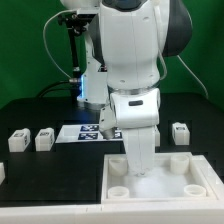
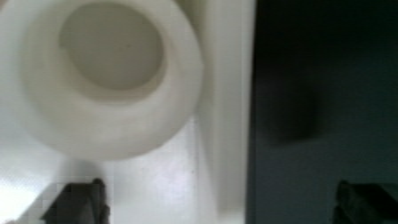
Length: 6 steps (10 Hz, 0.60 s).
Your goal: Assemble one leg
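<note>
Leg (image 1: 180, 131) lies well apart from the spread jaws, ungripped.

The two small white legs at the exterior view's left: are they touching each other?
Apart. The exterior view shows dark table between the outer leg and the inner leg.

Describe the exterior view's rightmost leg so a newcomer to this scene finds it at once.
Start at the big white square panel with round corner holes on the black table. Just behind its far corner on the exterior view's right stands a small white leg with a black-and-white tag. Unlike the two other legs side by side on the exterior view's left, it has a neighbour partly hidden behind the gripper.
</note>
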Available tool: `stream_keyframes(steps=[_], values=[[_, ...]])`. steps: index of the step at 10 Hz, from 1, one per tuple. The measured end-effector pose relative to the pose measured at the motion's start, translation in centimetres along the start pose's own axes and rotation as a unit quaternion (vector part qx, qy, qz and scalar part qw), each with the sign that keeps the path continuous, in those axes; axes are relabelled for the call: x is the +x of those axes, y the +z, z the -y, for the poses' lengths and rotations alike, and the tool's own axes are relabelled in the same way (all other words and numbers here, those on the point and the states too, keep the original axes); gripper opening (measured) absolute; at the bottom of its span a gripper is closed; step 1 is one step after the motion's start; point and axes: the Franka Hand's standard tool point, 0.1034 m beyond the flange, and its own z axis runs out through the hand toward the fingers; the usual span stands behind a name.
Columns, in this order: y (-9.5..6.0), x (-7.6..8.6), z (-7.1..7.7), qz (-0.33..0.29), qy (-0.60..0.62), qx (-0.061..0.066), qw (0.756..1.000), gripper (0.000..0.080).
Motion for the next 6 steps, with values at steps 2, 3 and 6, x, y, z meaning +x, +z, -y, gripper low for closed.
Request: stream_keyframes(steps=[2,3,6], values=[[0.0,0.0,0.0,0.000,0.000,0.000,1.000,0.0649],[0.0,0.0,0.0,0.000,0.000,0.000,1.000,0.0649],[-3.0,0.0,-0.1,0.007,0.009,-0.016,1.000,0.0649]])
